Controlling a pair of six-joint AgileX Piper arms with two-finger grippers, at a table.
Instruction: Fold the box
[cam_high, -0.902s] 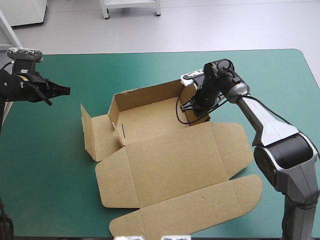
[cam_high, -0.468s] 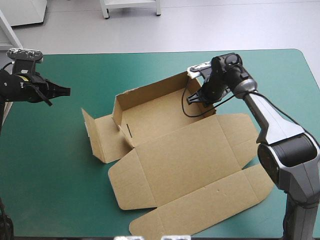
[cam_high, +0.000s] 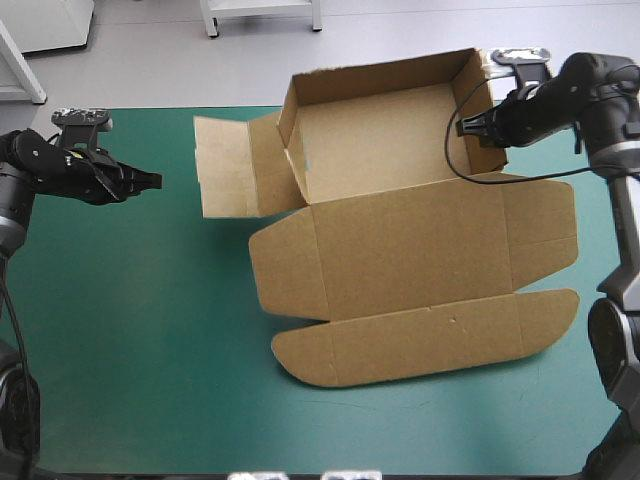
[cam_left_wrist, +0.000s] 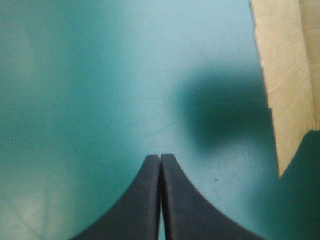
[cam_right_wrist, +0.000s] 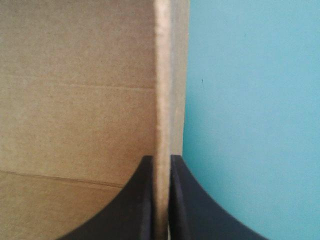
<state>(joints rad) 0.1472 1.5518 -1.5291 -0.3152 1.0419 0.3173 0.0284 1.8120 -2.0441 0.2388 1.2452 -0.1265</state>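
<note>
A raised box (cam_high: 370, 140) wall sat nipped in the right tool (cam_right_wrist: 161, 157), the left tool (cam_left_wrist: 160, 156) clenched empty, well apart; flap (cam_high: 225, 165) and lid (cam_high: 410, 250) lay unfolded.

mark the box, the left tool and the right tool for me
box (cam_high: 410, 250), high view, on the flat lid panel's middle.
left tool (cam_left_wrist: 160, 158), left wrist view, where its shut fingertips meet.
right tool (cam_right_wrist: 161, 160), right wrist view, between fingertips clamped on the box wall's edge.
</note>
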